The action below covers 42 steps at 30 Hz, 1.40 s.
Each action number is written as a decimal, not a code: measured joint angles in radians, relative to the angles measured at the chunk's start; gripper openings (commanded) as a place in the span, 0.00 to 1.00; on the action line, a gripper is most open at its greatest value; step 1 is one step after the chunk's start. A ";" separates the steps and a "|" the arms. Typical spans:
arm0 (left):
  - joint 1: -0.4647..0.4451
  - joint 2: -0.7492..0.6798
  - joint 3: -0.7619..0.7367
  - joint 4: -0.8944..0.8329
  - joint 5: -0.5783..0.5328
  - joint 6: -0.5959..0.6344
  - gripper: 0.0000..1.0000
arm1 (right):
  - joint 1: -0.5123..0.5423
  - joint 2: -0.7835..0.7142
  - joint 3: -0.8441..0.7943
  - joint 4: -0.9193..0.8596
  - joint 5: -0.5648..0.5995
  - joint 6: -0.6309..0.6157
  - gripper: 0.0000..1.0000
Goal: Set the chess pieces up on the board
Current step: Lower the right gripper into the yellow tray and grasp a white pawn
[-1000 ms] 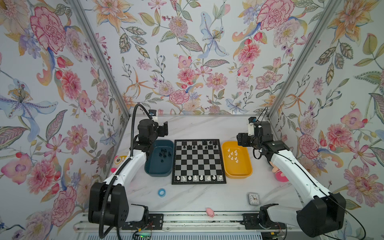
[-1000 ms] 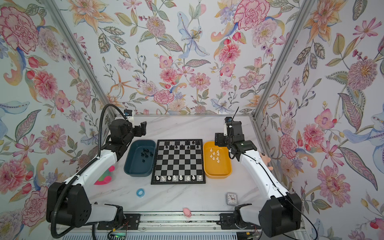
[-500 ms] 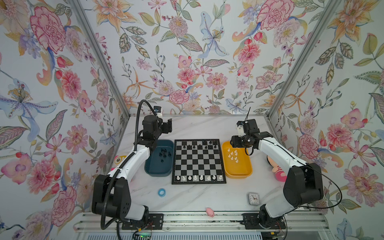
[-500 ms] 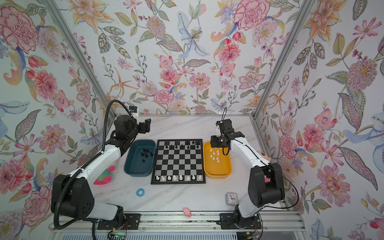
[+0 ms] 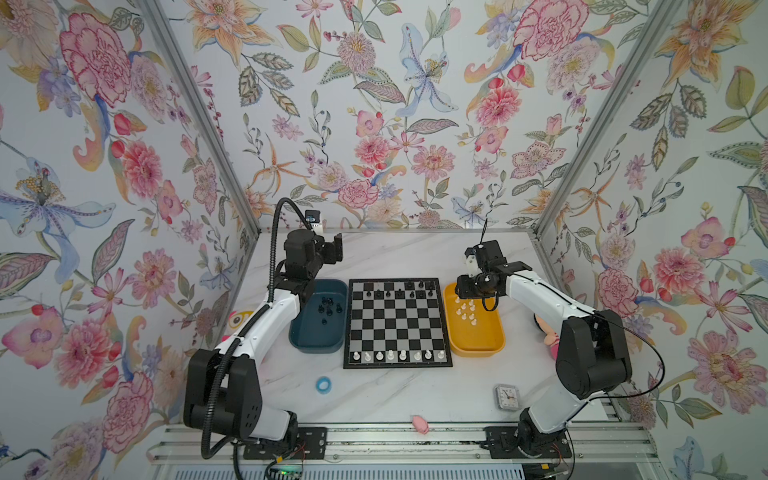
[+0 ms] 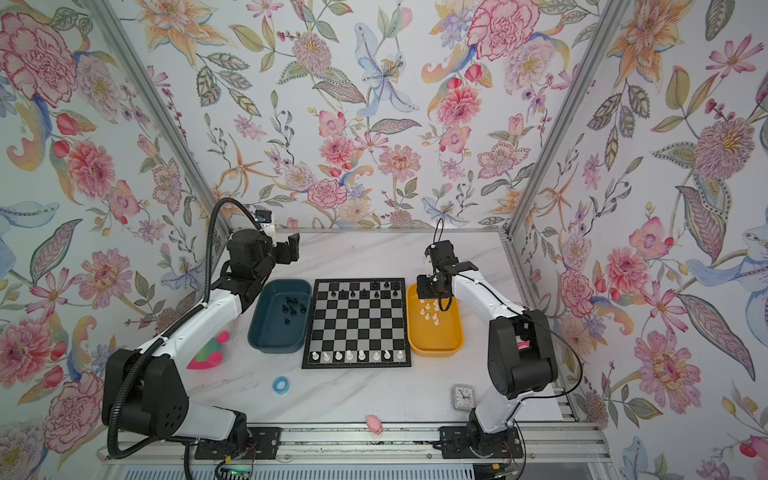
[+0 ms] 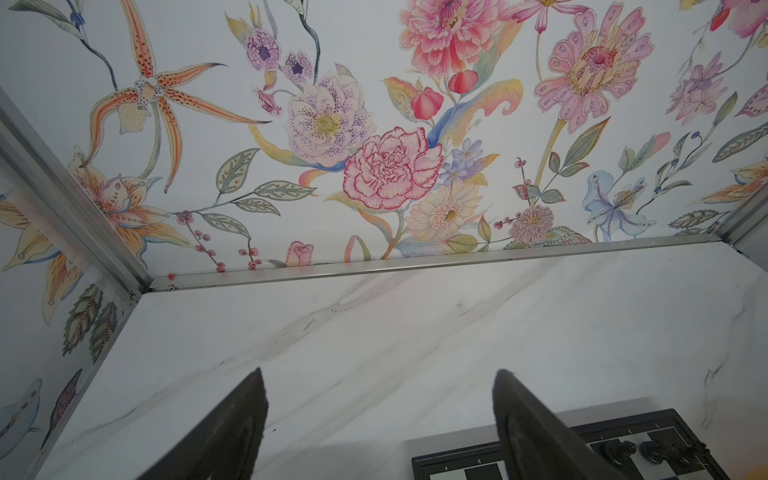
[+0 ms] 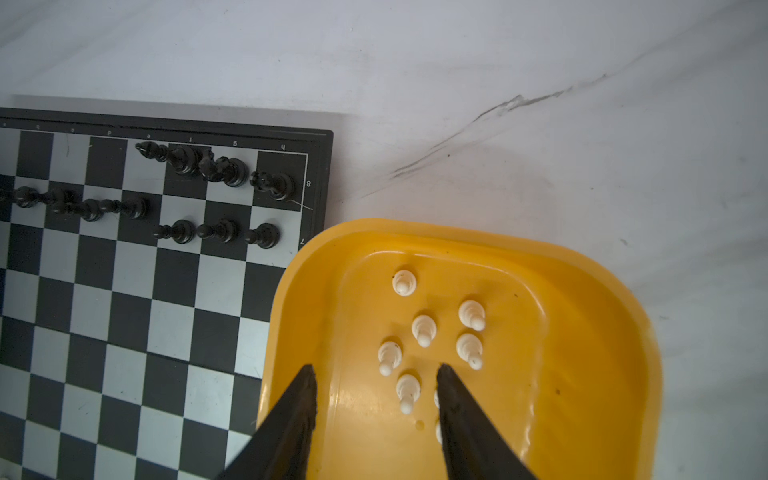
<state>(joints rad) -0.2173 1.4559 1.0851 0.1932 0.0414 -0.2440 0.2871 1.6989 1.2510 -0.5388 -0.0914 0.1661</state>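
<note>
Chess pieces (image 8: 424, 330) in white stand in the yellow bin (image 8: 623, 316) right of the board (image 5: 397, 328), under the right hand (image 8: 376, 374), whose jaws are parted and empty. The left hand (image 7: 378, 374) hangs spread wide over the worktop (image 7: 415, 332).

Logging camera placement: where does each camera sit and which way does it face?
Both top views: high in front, looking down at the white marble table and square black-and-silver chessboard; both arms whole.
Left wrist: on the left gripper, facing the floral back wall; open fingers show.
Right wrist: above the yellow plastic bin of white chess pieces; right gripper fingers show.
Shared: both wrist views catch the chessboard's corner with black chess pieces.
</note>
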 measured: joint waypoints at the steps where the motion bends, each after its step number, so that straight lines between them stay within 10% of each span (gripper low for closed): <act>1: 0.000 0.000 0.000 0.003 0.000 0.000 0.86 | 0.002 0.006 0.002 0.000 0.004 0.000 0.47; 42: 0.000 0.000 -0.007 0.010 -0.022 -0.008 0.87 | 0.027 0.164 0.020 0.064 0.118 0.027 0.29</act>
<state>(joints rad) -0.2173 1.4559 1.0779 0.2031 0.0193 -0.2516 0.3141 1.8629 1.2709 -0.4747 0.0269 0.1936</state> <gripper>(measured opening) 0.864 0.294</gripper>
